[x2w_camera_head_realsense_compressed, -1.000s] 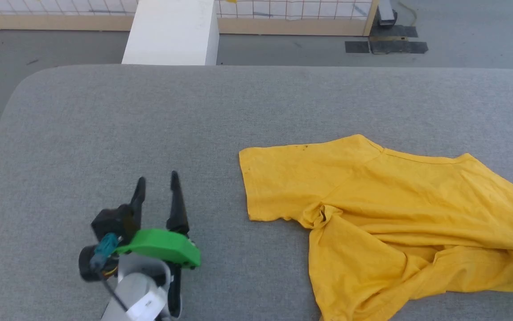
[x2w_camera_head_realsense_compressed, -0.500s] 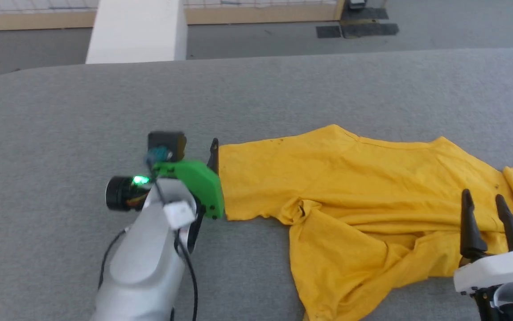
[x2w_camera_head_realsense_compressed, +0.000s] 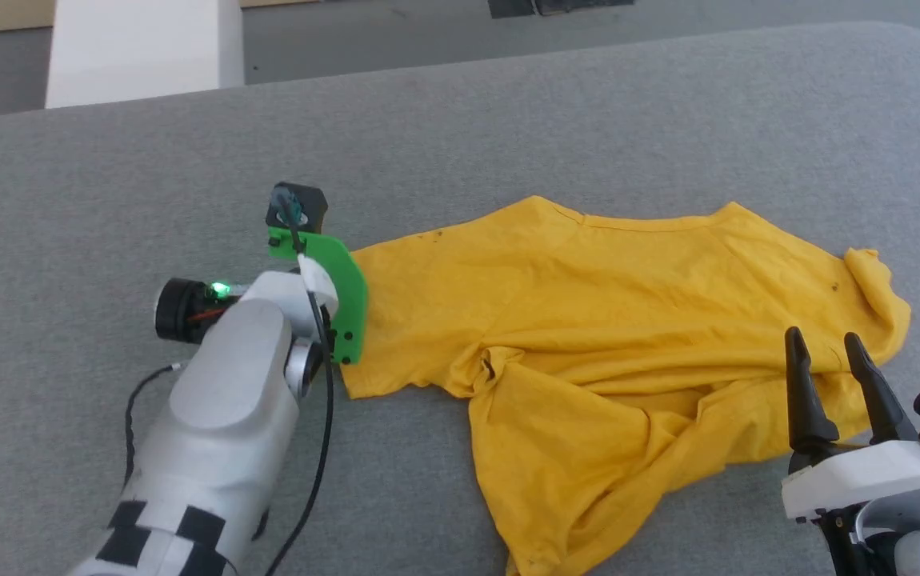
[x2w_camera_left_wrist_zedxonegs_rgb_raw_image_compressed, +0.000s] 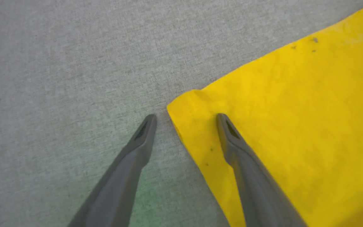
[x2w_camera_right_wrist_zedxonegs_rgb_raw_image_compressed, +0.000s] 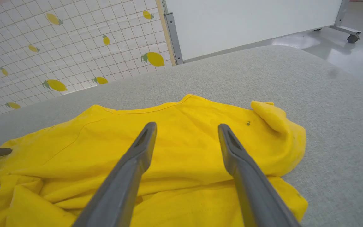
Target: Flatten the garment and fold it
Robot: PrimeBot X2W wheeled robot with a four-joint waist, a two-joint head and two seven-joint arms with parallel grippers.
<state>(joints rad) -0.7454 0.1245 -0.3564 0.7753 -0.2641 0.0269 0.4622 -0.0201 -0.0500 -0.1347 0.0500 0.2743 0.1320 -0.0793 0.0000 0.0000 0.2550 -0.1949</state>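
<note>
The garment (x2w_camera_head_realsense_compressed: 588, 320), a bright yellow T-shirt, lies crumpled on the grey table with its plain side up and its lower part bunched and folded over. My left gripper (x2w_camera_left_wrist_zedxonegs_rgb_raw_image_compressed: 186, 118) is open at the shirt's left sleeve. One finger (x2w_camera_left_wrist_zedxonegs_rgb_raw_image_compressed: 232, 142) is over the yellow cloth (x2w_camera_left_wrist_zedxonegs_rgb_raw_image_compressed: 295, 110) and the other over bare table, straddling the sleeve corner. In the head view the left wrist's green plate (x2w_camera_head_realsense_compressed: 340, 296) hides those fingers. My right gripper (x2w_camera_head_realsense_compressed: 822, 340) is open and empty above the shirt's right part (x2w_camera_right_wrist_zedxonegs_rgb_raw_image_compressed: 105, 135), fingers (x2w_camera_right_wrist_zedxonegs_rgb_raw_image_compressed: 143, 142) pointing across it.
The grey padded table (x2w_camera_head_realsense_compressed: 508, 120) has a rounded far-right corner. A white block (x2w_camera_head_realsense_compressed: 140, 48) stands on the floor behind it. In the right wrist view a lemon-patterned tiled wall (x2w_camera_right_wrist_zedxonegs_rgb_raw_image_compressed: 58, 47) and a white wheeled panel (x2w_camera_right_wrist_zedxonegs_rgb_raw_image_compressed: 247, 22) stand beyond the table.
The head camera has turned. My left gripper went from bare table up to the shirt's left sleeve edge. My right gripper came into view over the shirt's right part.
</note>
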